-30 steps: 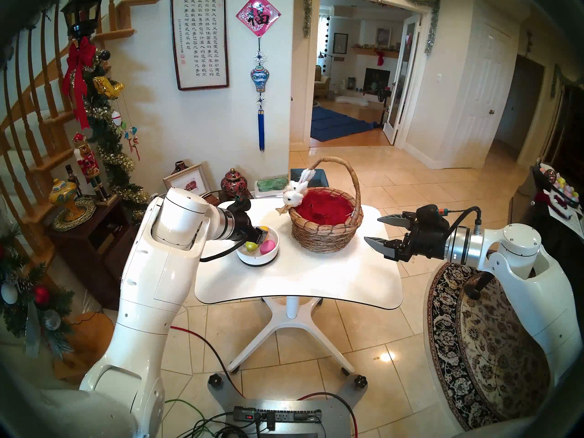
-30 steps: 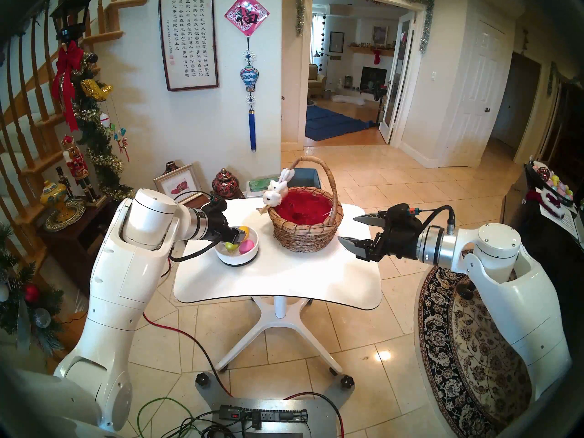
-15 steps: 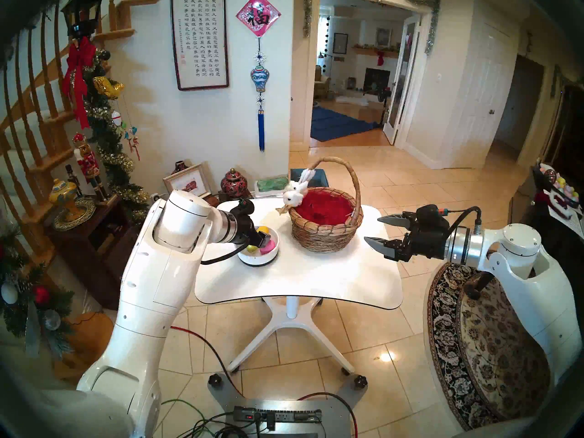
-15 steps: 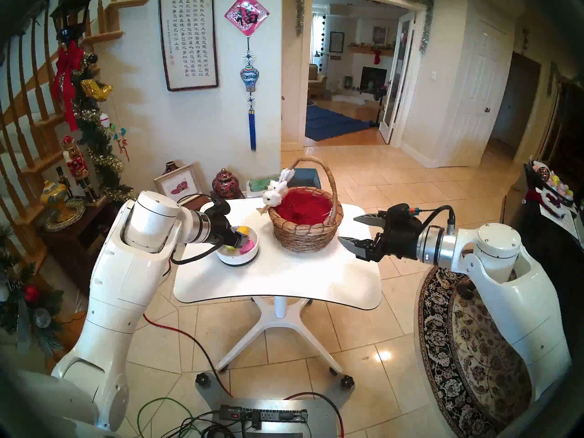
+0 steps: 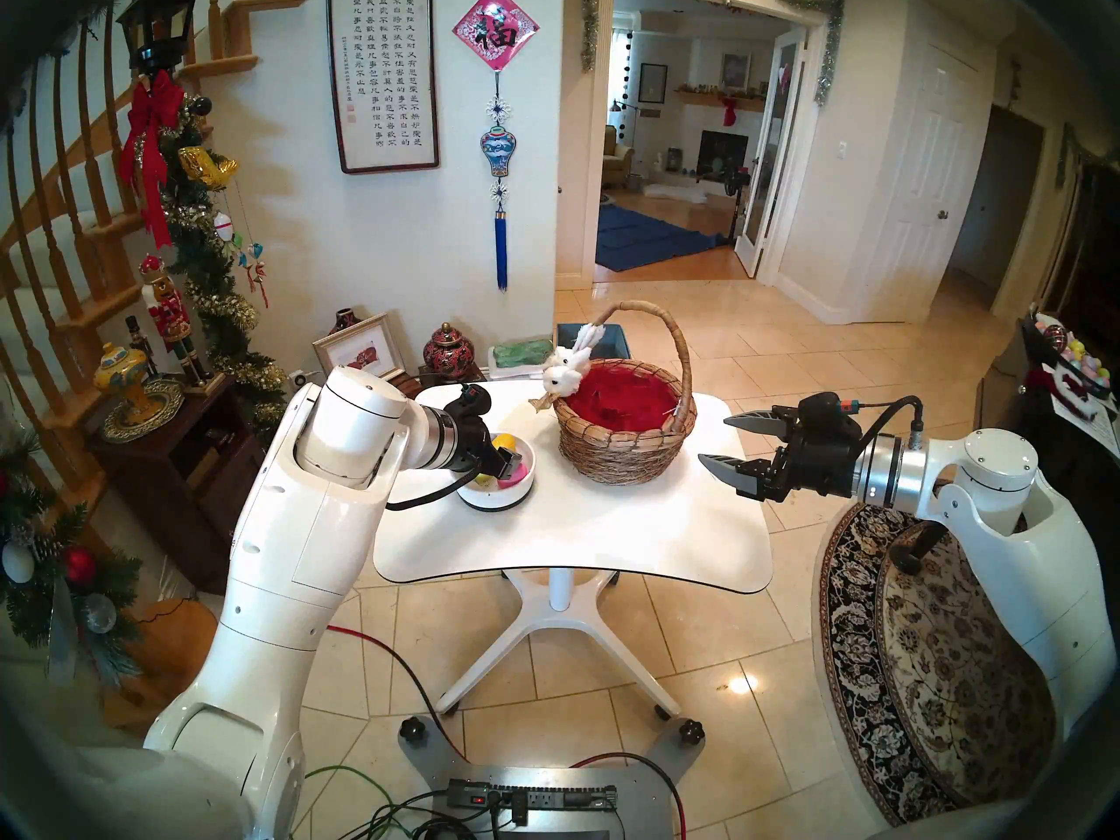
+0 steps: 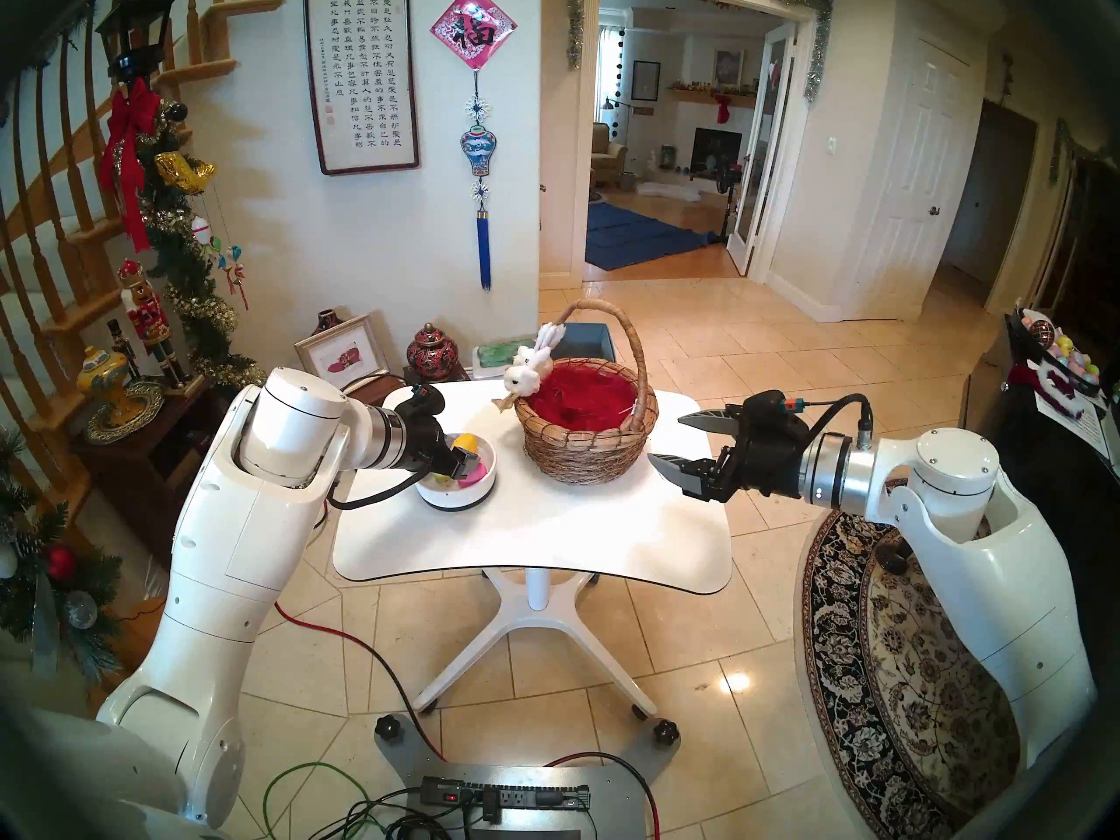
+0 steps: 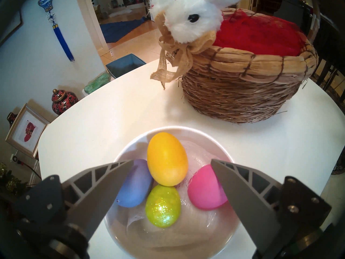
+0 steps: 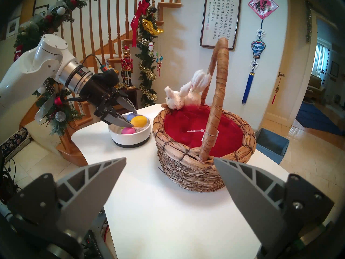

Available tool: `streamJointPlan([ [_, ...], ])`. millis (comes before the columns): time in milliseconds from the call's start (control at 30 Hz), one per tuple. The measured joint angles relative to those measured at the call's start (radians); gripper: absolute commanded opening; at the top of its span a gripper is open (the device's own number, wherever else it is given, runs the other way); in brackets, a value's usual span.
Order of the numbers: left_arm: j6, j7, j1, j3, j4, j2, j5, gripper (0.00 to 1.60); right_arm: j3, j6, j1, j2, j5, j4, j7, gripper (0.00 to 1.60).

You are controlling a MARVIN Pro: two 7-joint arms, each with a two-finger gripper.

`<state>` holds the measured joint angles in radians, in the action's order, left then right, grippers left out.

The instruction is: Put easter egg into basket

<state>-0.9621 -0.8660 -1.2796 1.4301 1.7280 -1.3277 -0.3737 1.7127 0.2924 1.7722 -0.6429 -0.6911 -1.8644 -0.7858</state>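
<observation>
Festive hallway, white table [image 5: 606, 517]: the left gripper [image 7: 172, 160] hovers spread wide over four eggs in a white bowl [image 7: 226, 155], yellow egg [image 7: 167, 159] between its fingers, likely needing descent and closure before crossing to the empty basket [image 5: 624, 442]; the right gripper [image 5: 721, 442] idles, agape.

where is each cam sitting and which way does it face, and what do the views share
Head pair: high, looking down at the table; both arms show.
Left wrist: over the white bowl, facing the eggs and basket; left gripper open.
Right wrist: at the table's right side, facing the basket and left arm; right gripper open.
All views share basket and bowl.
</observation>
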Motion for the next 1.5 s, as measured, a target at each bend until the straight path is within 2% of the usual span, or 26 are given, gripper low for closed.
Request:
streamJointPlan([
  [500, 0.0, 0.0, 0.001, 0.01, -0.007, -0.027, -0.036, 1.42, 0.0, 0.0, 0.0, 0.001, -0.001, 0.0, 0.0, 1.6],
  [800, 0.0, 0.0, 0.002, 0.018, -0.01, -0.047, -0.06, 1.23, -0.001, -0.001, 0.0, 0.001, -0.001, 0.0, 0.001, 1.6],
  [1233, 0.0, 0.0, 0.002, 0.026, -0.016, -0.069, -0.087, 1.31, -0.001, -0.001, 0.0, 0.002, -0.001, 0.0, 0.001, 1.6],
  [1500, 0.0, 0.0, 0.002, 0.029, -0.02, -0.081, -0.105, 1.27, -0.001, -0.001, 0.001, 0.002, -0.002, 0.0, 0.002, 1.6],
])
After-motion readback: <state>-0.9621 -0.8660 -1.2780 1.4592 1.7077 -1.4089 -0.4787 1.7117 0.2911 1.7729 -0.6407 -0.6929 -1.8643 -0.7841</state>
